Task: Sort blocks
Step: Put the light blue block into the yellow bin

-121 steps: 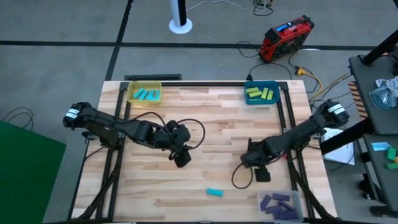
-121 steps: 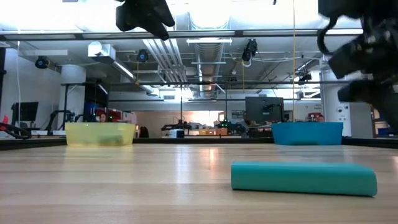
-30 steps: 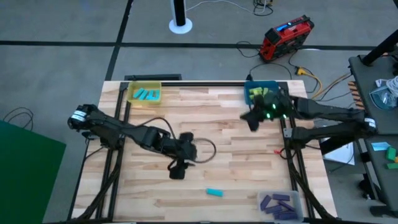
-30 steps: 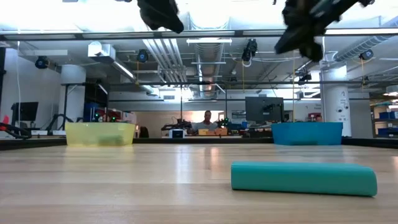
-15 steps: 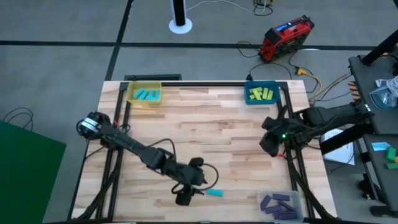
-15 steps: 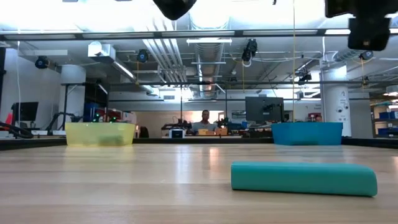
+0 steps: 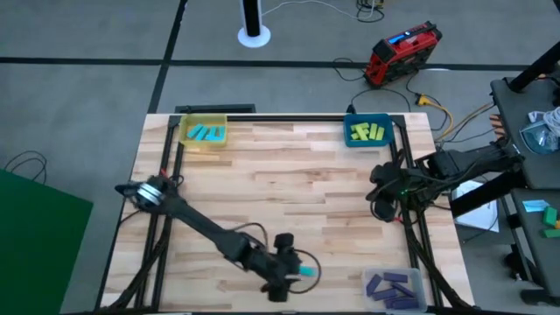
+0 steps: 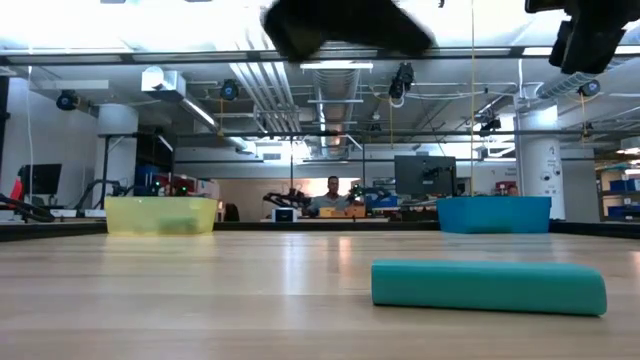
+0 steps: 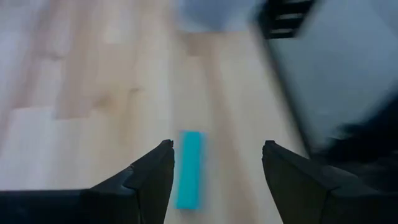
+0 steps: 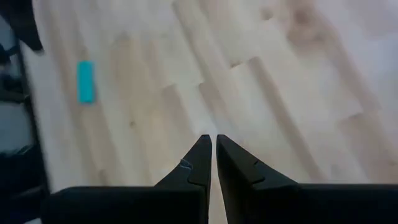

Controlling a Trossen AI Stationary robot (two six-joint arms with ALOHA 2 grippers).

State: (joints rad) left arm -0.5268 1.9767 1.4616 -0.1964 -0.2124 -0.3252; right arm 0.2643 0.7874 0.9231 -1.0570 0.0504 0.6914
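One cyan block (image 7: 304,271) is all that lies loose on the desk (image 7: 297,184), down toward six o'clock in the high view, and that seems to be why the left hand (image 7: 282,282) reaches so far out: it hangs at the block's nine o'clock side, just beside it. In the left wrist view the block (image 9: 189,168) shows in the gap between the two dark fingers (image 9: 140,180), which stand wide apart, so the hand is spread and holds nothing; I judge it is lined up to straddle the bar across its narrow width before coming down.

Everything else already lies with its own colour. Cyan blocks (image 7: 206,134) sit in the yellow bin (image 7: 187,140) at eleven o'clock, yellow-green blocks (image 7: 365,132) in the blue bin (image 7: 350,142) at one o'clock, and purple blocks (image 7: 390,285) in the clear tray (image 7: 418,289) at five o'clock. By that pattern the loose bar belongs in the yellow bin, a long carry across the desk.

Off at three o'clock, by the desk's edge, the right hand (image 7: 381,208) waits well apart from the block; its fingers (image 10: 194,165) are pinched together on nothing, clear of the left arm's path.
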